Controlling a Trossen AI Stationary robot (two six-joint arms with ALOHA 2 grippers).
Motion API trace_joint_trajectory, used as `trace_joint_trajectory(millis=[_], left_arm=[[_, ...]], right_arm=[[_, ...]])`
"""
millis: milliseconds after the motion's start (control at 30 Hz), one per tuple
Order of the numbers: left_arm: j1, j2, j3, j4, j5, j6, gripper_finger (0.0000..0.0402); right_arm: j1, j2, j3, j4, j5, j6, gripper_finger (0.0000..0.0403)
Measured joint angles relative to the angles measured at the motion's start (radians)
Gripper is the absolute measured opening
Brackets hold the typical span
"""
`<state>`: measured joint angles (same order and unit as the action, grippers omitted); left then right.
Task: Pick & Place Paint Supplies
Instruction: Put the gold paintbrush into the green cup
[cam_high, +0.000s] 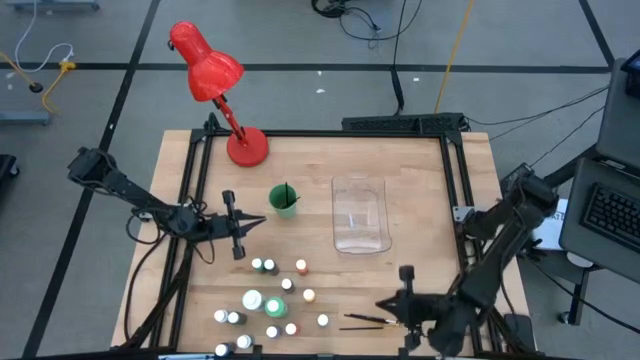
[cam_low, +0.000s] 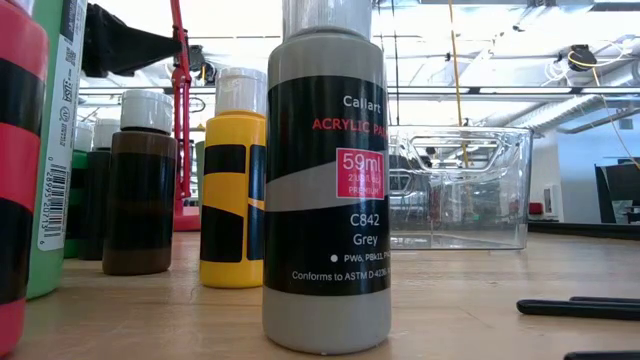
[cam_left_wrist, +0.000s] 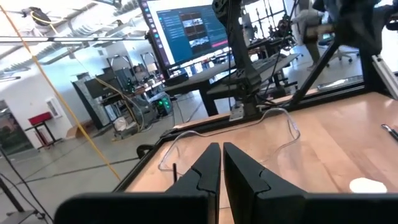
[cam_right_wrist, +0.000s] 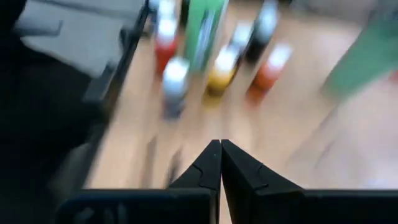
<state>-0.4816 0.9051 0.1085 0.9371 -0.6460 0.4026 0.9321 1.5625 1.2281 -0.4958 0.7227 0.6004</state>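
**A:** What sits closest in the low view?

**B:** A grey paint bottle (cam_low: 327, 200) fills the middle of the frame, label facing out. Just behind it to the left stands a yellow bottle (cam_low: 233, 185), then a brown bottle (cam_low: 139, 185), and a red bottle (cam_low: 20, 170) is cut off at the left edge. Dark brush handles (cam_low: 578, 307) lie flat at the lower right.

**A:** And from above?

**B:** The paint bottles (cam_high: 272, 305) stand in a loose cluster at the lower middle of the frame on the wooden table (cam_high: 420, 190). Three brushes (cam_high: 365, 321) lie just to the right of them, near the right gripper (cam_high: 383, 306).

**A:** What state is that gripper in?

**B:** Its wrist view shows the two fingers (cam_right_wrist: 233, 168) pressed together with nothing between them. It sits low at the bottom right of the high view, pointing left toward the bottles.

**A:** The left one?

**B:** The left gripper (cam_high: 256, 223) is in the left middle of the frame, above the cluster and pointing right. Its fingers (cam_left_wrist: 205, 171) are closed too, with only a thin slit between them, and empty.

**A:** Farther back?

**B:** A green cup (cam_high: 284, 201) with a dark brush (cam_high: 286, 192) standing in it is in the middle of the frame, just beyond the left gripper. To its right is a clear plastic tub (cam_high: 360, 214). At the far upper left of the table stands a red desk lamp (cam_high: 212, 80).
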Motion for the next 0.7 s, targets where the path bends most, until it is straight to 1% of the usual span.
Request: trace_joint_trajectory(millis=[67,133,267,400,533,633,700], left_arm=[[-0.003,0.0,0.0,0.0,0.0,0.003,0.0024],[-0.003,0.0,0.0,-0.001,0.0,0.02,0.0024],[-0.003,0.0,0.0,-0.001,0.0,0.045,0.0024],[-0.002,0.0,0.0,0.0,0.0,0.048,0.0024],[-0.002,0.0,0.0,0.0,0.0,0.071,0.0024],[-0.002,0.0,0.0,0.0,0.0,0.1,0.0024],[-0.002,0.0,0.0,0.0,0.0,0.114,0.0024]], right_arm=[[0.0,0.036,0.011,-0.048,-0.119,0.156,0.0004],[0.0,0.069,0.011,-0.071,-0.21,0.285,0.0003],[-0.001,0.119,0.011,-0.084,-0.306,0.522,0.0001],[-0.001,0.15,0.011,-0.166,-0.401,0.737,0.0002],[0.0,0.178,0.01,-0.226,-0.48,0.857,0.0011],[-0.002,0.193,0.01,-0.211,-0.541,0.899,0.0039],[-0.001,0.198,0.01,-0.201,-0.544,0.913,0.0067]])
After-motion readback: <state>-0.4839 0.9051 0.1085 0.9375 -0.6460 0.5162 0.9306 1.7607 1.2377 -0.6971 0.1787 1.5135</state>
